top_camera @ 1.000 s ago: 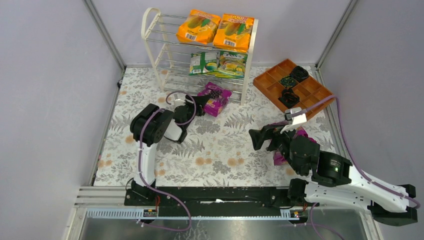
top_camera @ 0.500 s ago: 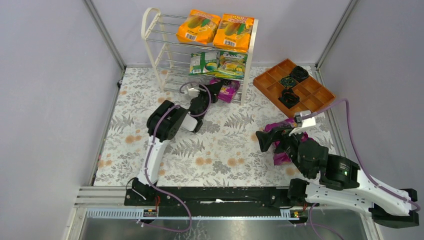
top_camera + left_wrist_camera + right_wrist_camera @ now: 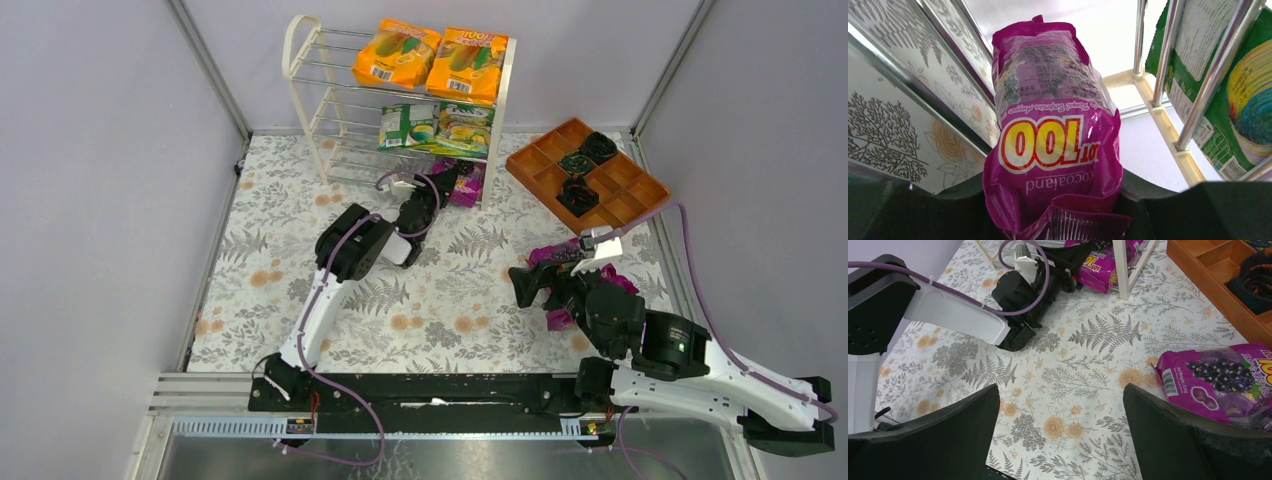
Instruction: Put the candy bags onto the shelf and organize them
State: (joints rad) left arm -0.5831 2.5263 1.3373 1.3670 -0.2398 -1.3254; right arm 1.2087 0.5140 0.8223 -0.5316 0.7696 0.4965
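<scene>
Left hand (image 3: 440, 188) clamped on glossy purple plastic candy bag (image 3: 1053, 125) at bottom tier of cream-white chrome-rod shelf (image 3: 497, 120); floppy bag may snag rods (image 3: 923, 87), buckle. Right hand (image 3: 1060, 390) apart, empty.

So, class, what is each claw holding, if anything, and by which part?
The left claw grips a purple bag by its crimped near end. The right claw is open, holding nothing.

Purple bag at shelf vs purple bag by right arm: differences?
The shelf-side purple bag is gripped in the left jaws; the loose purple bag lies free by the open right jaws. The first pokes into the bottom level of the shelf; the second rests on the table, grape picture up. Both are glossy purple pouches.
</scene>
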